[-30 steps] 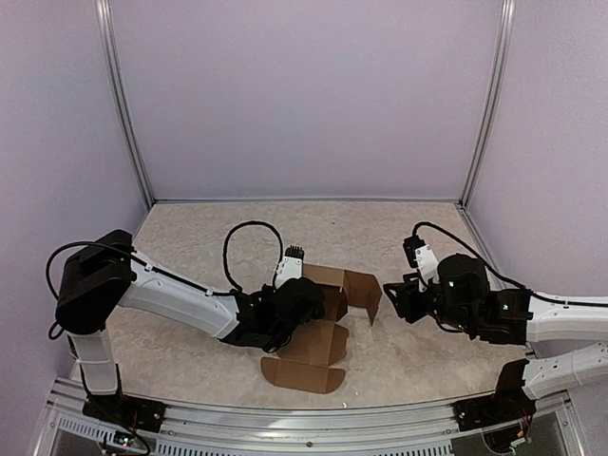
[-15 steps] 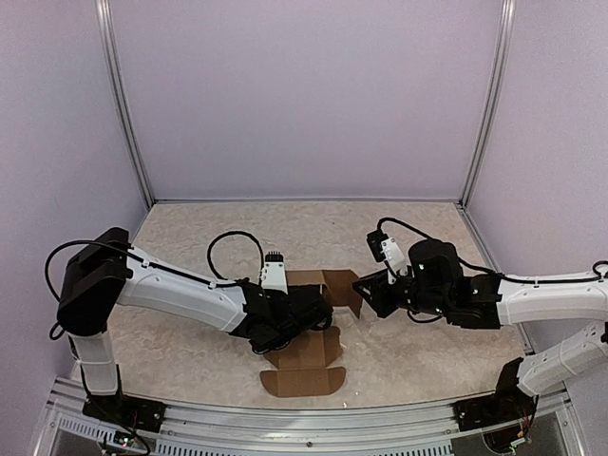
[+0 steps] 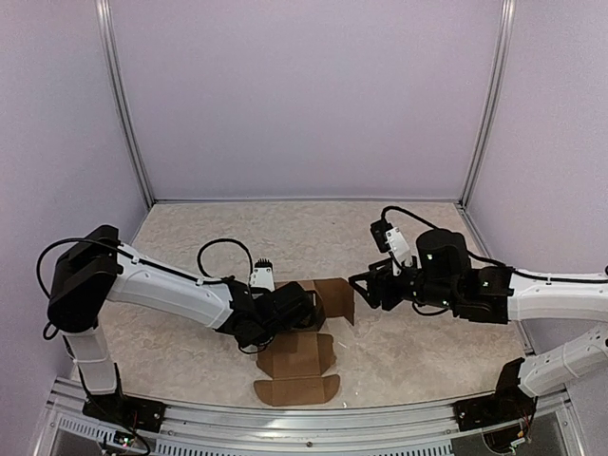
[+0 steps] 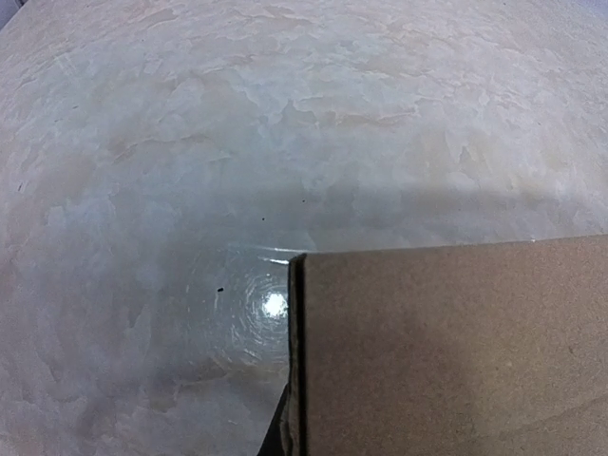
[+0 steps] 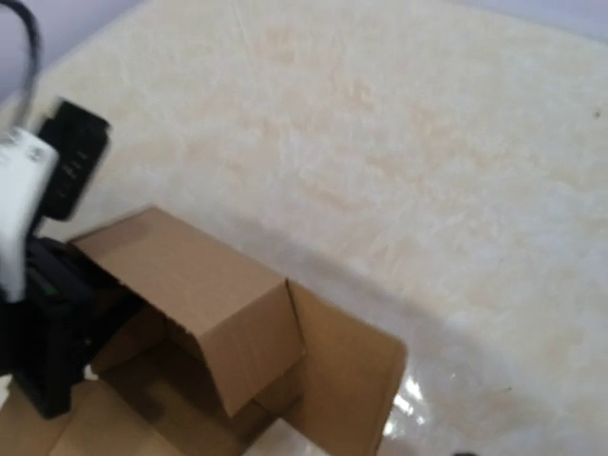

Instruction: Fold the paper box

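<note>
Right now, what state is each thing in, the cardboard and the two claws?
paper box: partly folded; far panels raised, near flaps flat on the table.
left gripper: at the raised panels; cardboard hides its jaws, so open or shut is unclear.
right gripper: just right of the box; open.

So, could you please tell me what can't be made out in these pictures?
- Left hand: grip hidden, by its wrist in the top view, by the box in the left wrist view.
</note>
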`<state>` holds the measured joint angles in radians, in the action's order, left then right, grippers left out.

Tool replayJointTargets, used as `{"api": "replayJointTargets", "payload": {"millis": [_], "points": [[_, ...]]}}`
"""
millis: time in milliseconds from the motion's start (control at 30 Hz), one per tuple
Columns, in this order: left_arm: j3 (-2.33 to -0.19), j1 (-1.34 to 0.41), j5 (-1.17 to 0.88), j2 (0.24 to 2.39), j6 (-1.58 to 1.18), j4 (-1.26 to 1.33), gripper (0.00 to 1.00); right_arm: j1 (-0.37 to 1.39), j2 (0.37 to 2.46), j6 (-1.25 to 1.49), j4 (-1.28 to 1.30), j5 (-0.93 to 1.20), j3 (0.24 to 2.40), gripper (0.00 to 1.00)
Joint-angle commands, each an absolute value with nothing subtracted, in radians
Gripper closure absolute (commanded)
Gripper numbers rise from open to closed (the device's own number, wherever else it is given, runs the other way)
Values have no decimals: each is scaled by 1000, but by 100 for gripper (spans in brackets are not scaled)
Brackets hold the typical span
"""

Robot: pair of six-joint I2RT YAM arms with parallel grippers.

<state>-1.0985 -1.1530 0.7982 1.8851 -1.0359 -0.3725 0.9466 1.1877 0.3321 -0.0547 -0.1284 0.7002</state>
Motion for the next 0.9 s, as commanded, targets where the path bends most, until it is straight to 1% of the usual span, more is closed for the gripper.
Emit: {"api": "replayJointTargets", "payload": {"millis": [0, 133, 300, 600, 867], "points": [[-1050, -1114, 624, 1802, -951, -276, 100, 934, 1082, 269, 85, -143, 706, 33], [-1019, -1097, 517, 1752, -878, -232, 100, 904, 1024, 267, 153, -92, 691, 28], [-1008, -1088, 440, 1684, -821, -239, 100, 840, 986, 279, 144, 53, 644, 28], [-973, -1085, 370, 1572, -763, -223, 100, 797, 1006, 327, -10, 236, 550, 42], [-970, -1089, 334, 1531, -733, -204, 100, 796, 1039, 388, -222, 436, 497, 48]]}}
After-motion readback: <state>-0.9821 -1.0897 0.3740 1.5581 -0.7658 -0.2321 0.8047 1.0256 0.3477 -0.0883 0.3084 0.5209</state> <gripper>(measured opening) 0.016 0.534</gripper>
